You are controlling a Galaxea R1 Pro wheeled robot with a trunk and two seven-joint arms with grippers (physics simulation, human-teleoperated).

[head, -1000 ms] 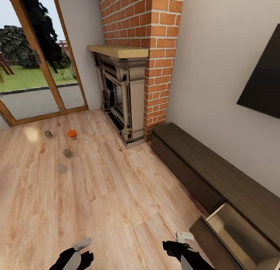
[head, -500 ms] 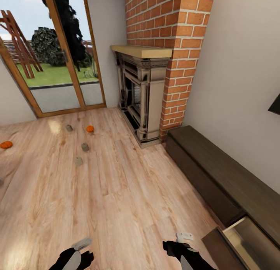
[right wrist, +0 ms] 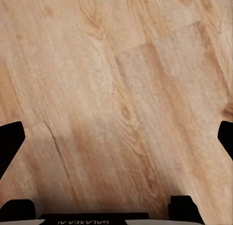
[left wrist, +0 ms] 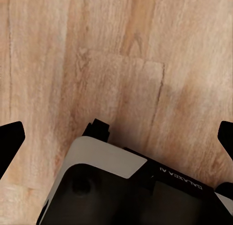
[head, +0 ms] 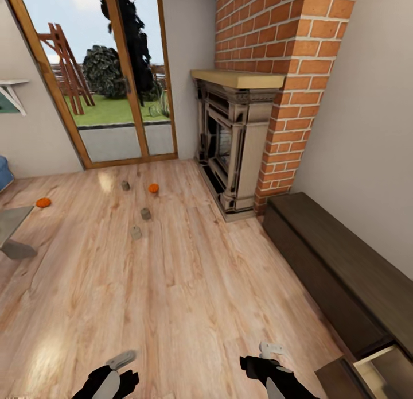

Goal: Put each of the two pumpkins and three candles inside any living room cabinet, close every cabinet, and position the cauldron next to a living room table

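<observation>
Swinging left, the head camera brings a second small orange pumpkin (head: 43, 202) into view, apart from three stubby grey-tan candles (head: 141, 214) and the other pumpkin (head: 154, 188) on the plank floor (head: 189, 295), as both grippers (left wrist: 116, 137) (right wrist: 116, 135) hang spread and empty.

"GALAXEA AI" printed on left gripper (left wrist: 116, 137) body; partly readable on right gripper (right wrist: 116, 132) body.

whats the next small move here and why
Probably roll forward toward the candles and the nearer pumpkin, since they lie on the floor well beyond both arms. Both grippers, left and right, look open and hold nothing, and the cabinet has a drawer open to take them. The other pumpkin lies farther left, near the table.
</observation>
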